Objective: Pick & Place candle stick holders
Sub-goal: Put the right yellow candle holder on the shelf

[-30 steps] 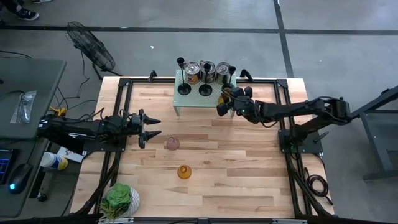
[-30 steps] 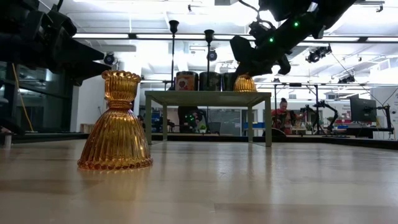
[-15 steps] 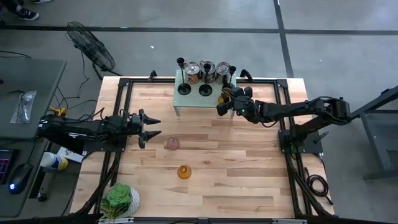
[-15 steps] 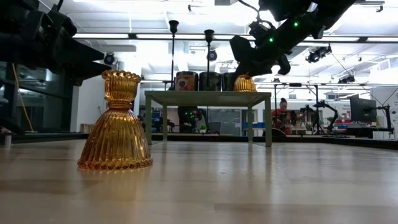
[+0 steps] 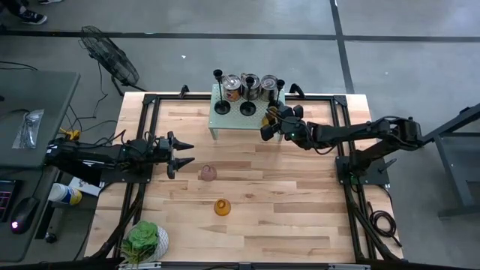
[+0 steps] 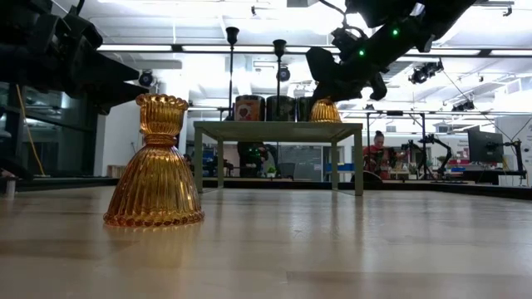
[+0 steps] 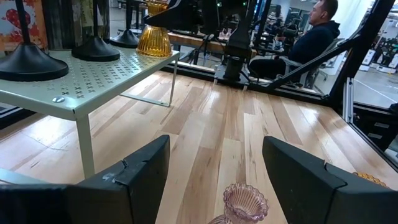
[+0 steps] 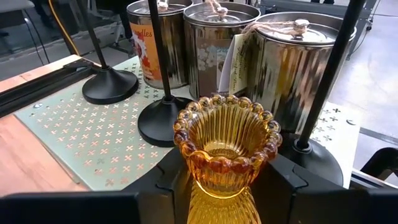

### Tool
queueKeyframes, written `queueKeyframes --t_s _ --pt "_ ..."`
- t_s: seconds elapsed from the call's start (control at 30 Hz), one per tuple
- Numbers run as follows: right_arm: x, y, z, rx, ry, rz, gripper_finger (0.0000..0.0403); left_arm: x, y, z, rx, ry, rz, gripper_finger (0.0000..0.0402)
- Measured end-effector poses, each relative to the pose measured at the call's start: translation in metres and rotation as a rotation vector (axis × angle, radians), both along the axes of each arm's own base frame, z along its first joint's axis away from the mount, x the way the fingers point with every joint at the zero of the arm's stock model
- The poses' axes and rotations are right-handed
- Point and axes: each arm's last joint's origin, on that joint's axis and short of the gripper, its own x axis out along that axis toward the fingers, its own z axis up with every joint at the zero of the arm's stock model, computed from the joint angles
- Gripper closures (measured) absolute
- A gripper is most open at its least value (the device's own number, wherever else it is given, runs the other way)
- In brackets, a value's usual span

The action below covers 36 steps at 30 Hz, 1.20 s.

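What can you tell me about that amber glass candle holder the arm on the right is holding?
The amber candle holder looks like ribbed, see-through glass, with a beaded, scalloped rim around an open cup that narrows to a waist and flares again below. It stands upright between the fingers of the right gripper, at the right end of the small green stand, beside black holder bases and metal tins. Whether its base touches the stand is hidden.

Fingers [image 8: 168, 180] seemingly clasp amber holder [image 8: 225, 146] before tins [image 8: 221, 43].
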Motion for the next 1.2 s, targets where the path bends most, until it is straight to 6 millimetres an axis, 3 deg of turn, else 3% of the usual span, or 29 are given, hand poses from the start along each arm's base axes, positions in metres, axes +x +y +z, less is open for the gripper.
queueKeyframes --t_s 0.33,1.2 --pt "0.008 -0.002 0.001 0.005 -0.014 -0.003 0.0278 0.0 0.0 0.0 0.0 0.0 0.0 0.0148" --pt "0.006 -0.011 0.0 0.013 0.001 -0.028 0.0271 0.0 0.0 0.0 0.0 0.0 0.0 0.0148"
